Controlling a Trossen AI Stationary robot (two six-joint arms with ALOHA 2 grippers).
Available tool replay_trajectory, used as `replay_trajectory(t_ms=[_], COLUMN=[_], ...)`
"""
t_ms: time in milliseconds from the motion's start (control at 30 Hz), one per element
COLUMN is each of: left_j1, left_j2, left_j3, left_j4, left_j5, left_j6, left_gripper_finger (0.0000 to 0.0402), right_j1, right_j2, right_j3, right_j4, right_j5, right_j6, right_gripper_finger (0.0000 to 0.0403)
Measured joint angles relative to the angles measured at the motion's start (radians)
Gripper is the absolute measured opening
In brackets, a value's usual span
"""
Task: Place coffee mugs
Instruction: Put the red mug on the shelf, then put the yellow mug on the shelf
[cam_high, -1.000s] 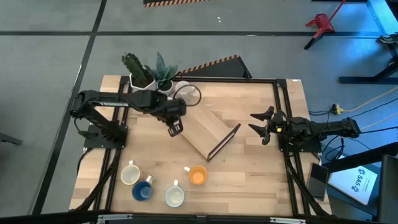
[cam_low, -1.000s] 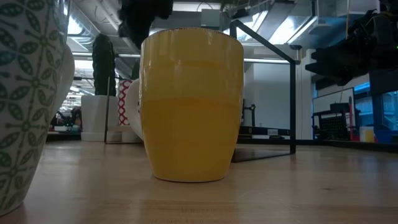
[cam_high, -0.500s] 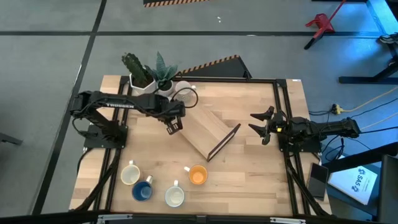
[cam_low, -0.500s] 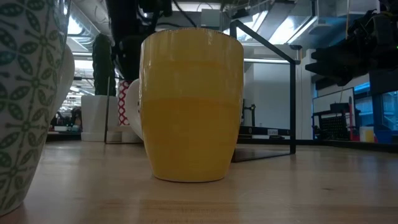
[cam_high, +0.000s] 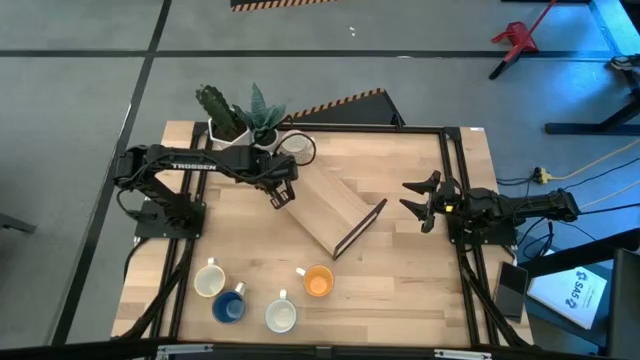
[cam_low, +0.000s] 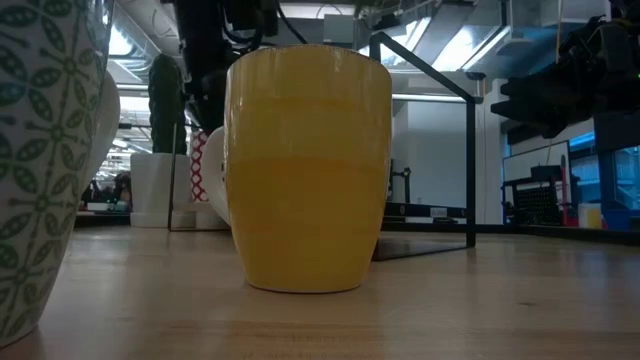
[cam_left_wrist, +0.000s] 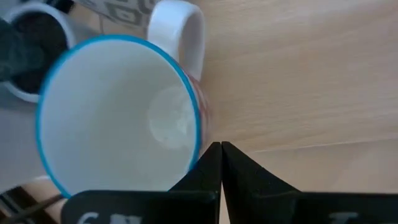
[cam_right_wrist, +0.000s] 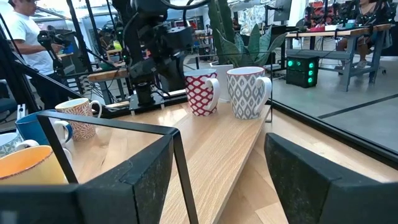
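Two patterned mugs stand on the far left end of the wooden tray (cam_high: 335, 212): a red-patterned one with a blue rim (cam_right_wrist: 202, 93) (cam_left_wrist: 118, 112) and a grey-patterned one (cam_right_wrist: 247, 93) (cam_high: 295, 148). My left gripper (cam_left_wrist: 221, 149) (cam_high: 282, 197) is shut and points down just beside the red mug's outer wall. The arm hides that mug in the high view. Near the table's front stand a cream mug (cam_high: 208, 280), a blue mug (cam_high: 229, 305), a white mug (cam_high: 281, 316) and an orange mug (cam_high: 318, 282) (cam_low: 308, 170). My right gripper (cam_high: 418, 205) (cam_right_wrist: 217, 180) waits open at the right edge. My left gripper's shut fingers (cam_left_wrist: 208, 162) come from above, pointing down, close against the red-patterned mug's outer wall (cam_left_wrist: 200, 134) below its blue rim, about a quarter turn round from the handle (cam_left_wrist: 180, 28). I cannot tell whether they touch it. The mug stands upright on the tray.
Two white pots with green plants (cam_high: 235, 125) stand at the far left corner, behind the tray's mugs. A black wire frame (cam_high: 360, 228) rises at the tray's near right end. A leaf-patterned mug (cam_low: 40, 150) fills the low view's left. Bare wood lies between tray and front mugs.
My left gripper has moved a little toward the table's far left, toward the red-patterned mug, and has come lower beside it. The mugs and the right arm have kept still.
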Motion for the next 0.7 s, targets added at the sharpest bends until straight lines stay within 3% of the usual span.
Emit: replay_trajectory(t_ms=[200,400,600,700], left_j1=[-0.052,-0.107,-0.142,-0.155], left_j2=[-0.025,-0.072,-0.075,-0.075], left_j3=[0.015,0.122,0.227,0.246], left_j4=[-0.015,-0.004,0.005,0.051], left_j5=[0.059,0.107,0.112,0.162], left_j6=[-0.012,0.018,0.053,0.101], left_gripper_finger=[0.0,0.0003,0.0037,0.0059], right_j1=[0.0,0.0,0.0,0.0], right_j2=[0.0,0.0,0.0,0.0], right_j3=[0.0,0.0,0.0,0.0], right_j4=[0.0,0.0,0.0,0.0], right_j5=[0.007,-0.003,-0.008,-0.008], right_j6=[0.0,-0.003,-0.007,-0.002], right_gripper_finger=[0.0241,0.0241,0.0241,0.0241])
